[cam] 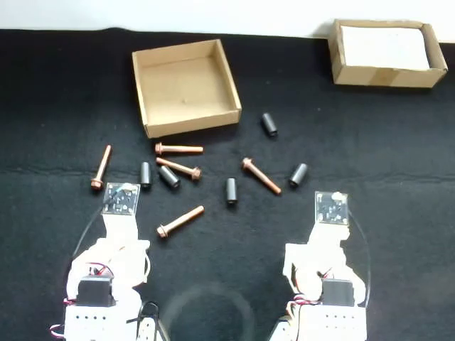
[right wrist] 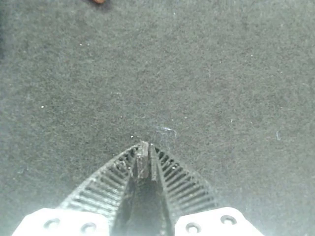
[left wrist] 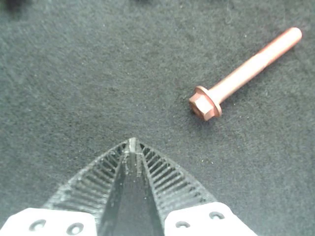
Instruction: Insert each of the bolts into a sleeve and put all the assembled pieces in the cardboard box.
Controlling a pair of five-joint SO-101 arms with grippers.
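Several copper bolts lie loose on the black mat, among them one (cam: 180,222) by the left arm (cam: 114,249), one (cam: 179,149) just below the box and one (cam: 261,176) in the middle. Several short black sleeves are scattered around them, such as one (cam: 231,191) at the centre and one (cam: 269,124) right of the box. The open cardboard box (cam: 146,92) stands behind them with nothing in it. My left gripper (left wrist: 132,142) is shut with nothing in it, just above the mat, with a bolt (left wrist: 246,71) beside it. My right gripper (right wrist: 143,146) is shut over bare mat.
A second cardboard box (cam: 384,74) with a white sheet inside stands at the back right corner. The right arm (cam: 327,256) sits folded near the front edge. Open mat lies between the two arms.
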